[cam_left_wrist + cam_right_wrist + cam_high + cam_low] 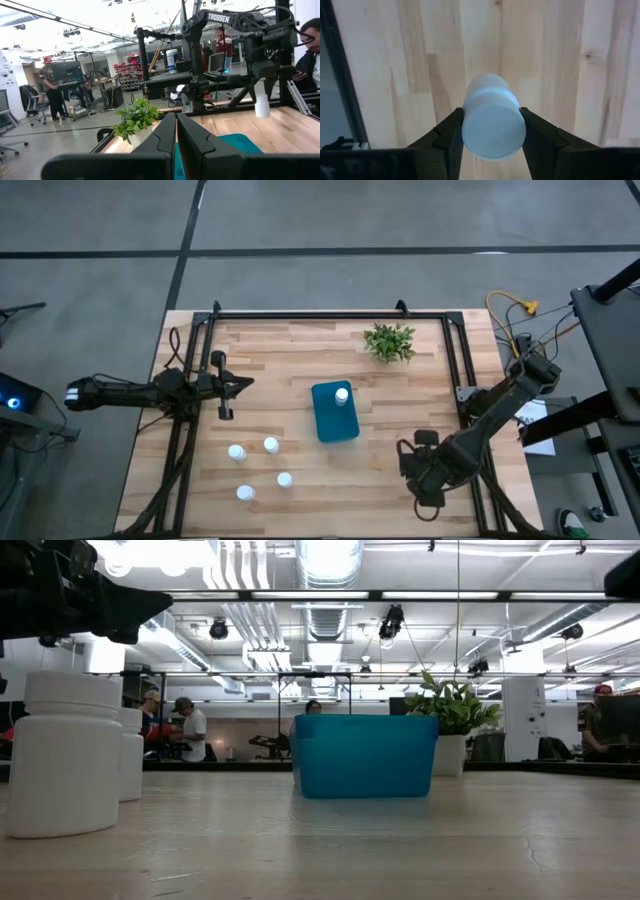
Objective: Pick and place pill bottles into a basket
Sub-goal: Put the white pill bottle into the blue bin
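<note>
Bottles: one white bottle point(493, 122) sits squeezed between the right gripper point(492, 135) fingers, above the wooden table point(400, 410) near its right front corner. Four bottles point(271, 445) stand at the left front. One stands in the blue basket point(334, 420). The left gripper point(176, 137) is closed on nothing, up in the air.
</note>
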Robot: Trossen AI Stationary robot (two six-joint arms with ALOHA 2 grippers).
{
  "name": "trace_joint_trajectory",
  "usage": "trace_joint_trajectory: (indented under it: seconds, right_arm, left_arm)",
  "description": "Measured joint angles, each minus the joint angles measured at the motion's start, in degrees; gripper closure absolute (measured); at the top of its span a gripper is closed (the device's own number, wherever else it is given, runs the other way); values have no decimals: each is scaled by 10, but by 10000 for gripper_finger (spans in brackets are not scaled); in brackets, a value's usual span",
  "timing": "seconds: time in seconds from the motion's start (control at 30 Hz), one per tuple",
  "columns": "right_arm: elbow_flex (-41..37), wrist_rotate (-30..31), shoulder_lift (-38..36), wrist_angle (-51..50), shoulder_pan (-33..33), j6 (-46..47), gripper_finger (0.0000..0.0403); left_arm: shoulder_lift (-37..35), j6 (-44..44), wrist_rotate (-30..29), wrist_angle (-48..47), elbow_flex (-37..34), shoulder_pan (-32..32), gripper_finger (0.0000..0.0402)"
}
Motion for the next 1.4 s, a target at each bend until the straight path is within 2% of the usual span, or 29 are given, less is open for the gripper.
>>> trace_joint_trajectory:
  seconds: [0.43,0.8,1.4]
  right_arm:
    - [88,43,0,-73,-24,-53,257]
    - [120,44,0,-96,-100,-162,257]
    - [121,20,2,-71,-243,-344,257]
  left_arm:
    - [3,0,0,0,0,0,402]
    - [4,0,0,0,0,0,402]
    - [11,0,-5,1,0,0,402]
